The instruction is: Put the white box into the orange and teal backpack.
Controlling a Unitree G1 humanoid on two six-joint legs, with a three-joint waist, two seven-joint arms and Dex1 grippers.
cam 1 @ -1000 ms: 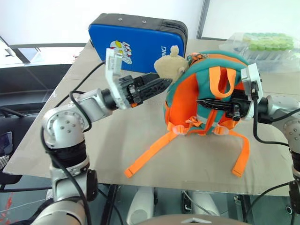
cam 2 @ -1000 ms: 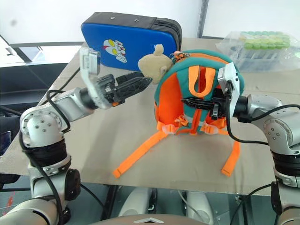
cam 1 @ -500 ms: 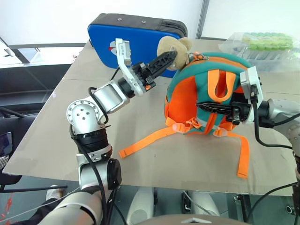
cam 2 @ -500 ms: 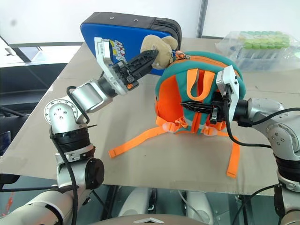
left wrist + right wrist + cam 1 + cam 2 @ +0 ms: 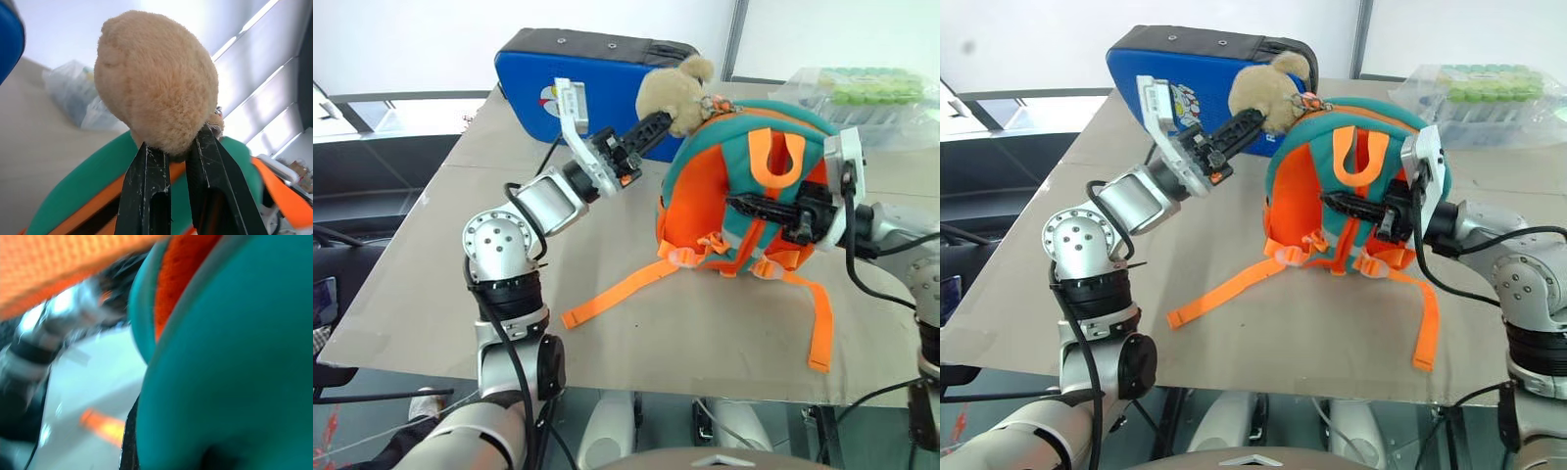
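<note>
Tabletop (image 5: 607, 323) is bearing the orange and teal backpack (image 5: 724, 196): left gripper (image 5: 658, 123) is pinching its plush animal (image 5: 671, 83), right gripper (image 5: 736, 204) is clamping the back strap; the toy's attachment risks tearing.

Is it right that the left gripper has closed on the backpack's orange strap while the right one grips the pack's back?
Not quite. The left gripper is shut on the plush toy, as the left wrist view shows. The right gripper does grip the backpack.
</note>
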